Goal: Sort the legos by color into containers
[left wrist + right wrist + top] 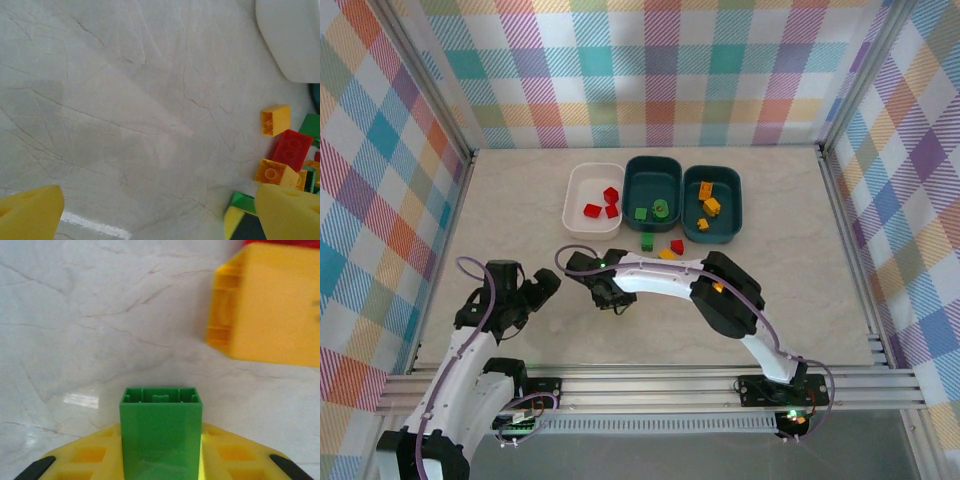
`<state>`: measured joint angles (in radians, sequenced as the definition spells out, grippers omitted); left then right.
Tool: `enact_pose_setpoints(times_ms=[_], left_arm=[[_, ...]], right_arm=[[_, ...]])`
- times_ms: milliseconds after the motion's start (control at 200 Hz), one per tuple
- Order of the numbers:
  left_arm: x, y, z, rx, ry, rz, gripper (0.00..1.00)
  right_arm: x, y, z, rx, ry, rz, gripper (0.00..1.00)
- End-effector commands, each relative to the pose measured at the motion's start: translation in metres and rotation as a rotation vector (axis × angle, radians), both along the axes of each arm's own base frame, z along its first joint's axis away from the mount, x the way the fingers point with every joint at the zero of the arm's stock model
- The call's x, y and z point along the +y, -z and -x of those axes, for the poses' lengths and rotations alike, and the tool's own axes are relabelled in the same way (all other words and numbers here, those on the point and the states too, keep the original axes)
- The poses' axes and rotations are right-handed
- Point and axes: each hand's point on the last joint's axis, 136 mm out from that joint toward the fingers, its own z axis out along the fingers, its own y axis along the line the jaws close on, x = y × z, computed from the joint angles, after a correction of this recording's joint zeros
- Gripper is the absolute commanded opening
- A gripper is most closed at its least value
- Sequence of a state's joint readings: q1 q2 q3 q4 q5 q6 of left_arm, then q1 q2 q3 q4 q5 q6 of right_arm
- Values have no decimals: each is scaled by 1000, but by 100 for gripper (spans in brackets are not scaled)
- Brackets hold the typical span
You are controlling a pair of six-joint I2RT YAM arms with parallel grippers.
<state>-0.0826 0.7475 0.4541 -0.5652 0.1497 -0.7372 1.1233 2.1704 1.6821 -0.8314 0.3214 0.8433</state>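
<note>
My right gripper (pixel 161 462) is shut on a green lego (pixel 161 432), whose hollow underside faces the camera just above the tabletop. From above, this gripper (pixel 613 296) hangs at the table's middle front. A blurred yellow lego (pixel 270 305) lies close ahead of it. My left gripper (pixel 534 293) stands open to the left with nothing between its fingers (pixel 30 212). At the back sit the containers: a white tub (pixel 578 195) with red legos, a teal tub (pixel 653 165) with green ones, a teal tub (pixel 730 195) with yellow-orange ones.
Loose green (pixel 647 242), yellow (pixel 667 254) and red (pixel 677 246) legos lie just in front of the tubs. The left wrist view has a small pile to its right: yellow (pixel 275 120), red (pixel 292 149), orange (pixel 272 172). Metal frame rails bound the table.
</note>
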Motion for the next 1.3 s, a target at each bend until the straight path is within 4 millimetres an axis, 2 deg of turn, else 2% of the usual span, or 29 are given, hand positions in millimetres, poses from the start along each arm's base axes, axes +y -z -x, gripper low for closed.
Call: enact_pose_setpoints(times_ms=[0, 100, 175, 255, 385, 465, 550, 665, 790, 835, 890, 1015, 1210, 1295], left_arm=[[-7, 1, -5, -1, 27, 28, 97], [-13, 2, -13, 5, 46, 51, 96], [-18, 5, -19, 15, 60, 72, 96], [-27, 6, -28, 22, 96, 98, 95], [-50, 5, -44, 50, 212, 114, 94], [-67, 4, -53, 74, 284, 126, 94], [-85, 7, -61, 108, 334, 138, 91], [-102, 10, -72, 118, 369, 96, 90], [-112, 10, -84, 116, 387, 53, 90], [-115, 10, -89, 117, 398, 46, 90], [-120, 12, -93, 129, 411, 44, 90], [-140, 10, -98, 142, 460, 33, 89], [-177, 5, -86, 132, 561, -81, 88], [-185, 5, -81, 139, 586, -162, 86]], right_arm=[[-2, -58, -23, -133, -14, -58, 30], [-6, -91, -46, -185, -21, -107, 30], [-16, -111, -78, -208, 3, -157, 31], [-34, -121, -115, -225, 42, -187, 31], [-69, -118, -184, -227, 129, -210, 31], [-83, -108, -221, -205, 173, -220, 31], [-92, -95, -251, -188, 202, -216, 31], [-96, -79, -275, -161, 208, -205, 32], [-96, -77, -285, -162, 195, -207, 36], [-95, -79, -286, -165, 187, -217, 40], [-95, -85, -285, -172, 178, -223, 51], [-97, -114, -277, -208, 148, -248, 60], [-119, -166, -245, -315, 137, -305, 63], [-136, -177, -222, -347, 145, -311, 65]])
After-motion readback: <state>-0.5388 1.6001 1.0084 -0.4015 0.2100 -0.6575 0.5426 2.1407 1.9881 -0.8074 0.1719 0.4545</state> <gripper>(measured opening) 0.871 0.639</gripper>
